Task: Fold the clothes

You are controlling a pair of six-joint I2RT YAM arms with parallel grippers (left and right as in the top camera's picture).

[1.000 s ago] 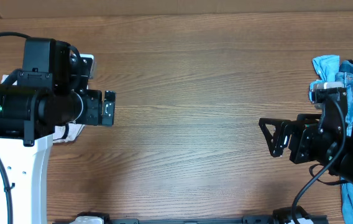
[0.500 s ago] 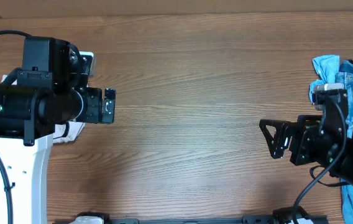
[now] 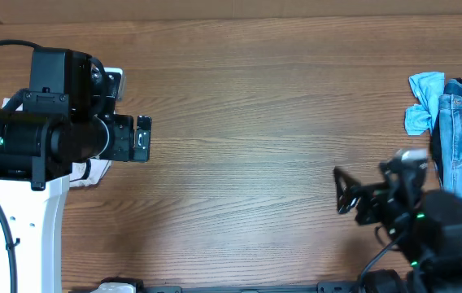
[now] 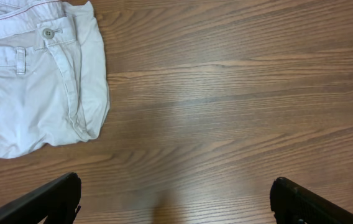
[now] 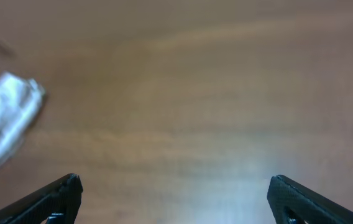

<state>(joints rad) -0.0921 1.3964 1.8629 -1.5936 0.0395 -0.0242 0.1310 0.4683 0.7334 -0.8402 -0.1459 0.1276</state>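
One pair of shorts point(image 4: 33, 93), one denim heap point(image 3: 459, 130), two grippers point(image 4: 175, 193) point(image 5: 173, 186).

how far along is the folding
Done: the beige shorts look doubled over at the fly. In hand: nothing; left claw and right claw stand open, empty. Left: blue denim bunched at the table's right edge, maybe more folds.

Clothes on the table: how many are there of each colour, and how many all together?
Beige shorts: 1
Light blue cloth: 1
Blue jeans: 1
Black clothing: at least 1
Total: at least 4
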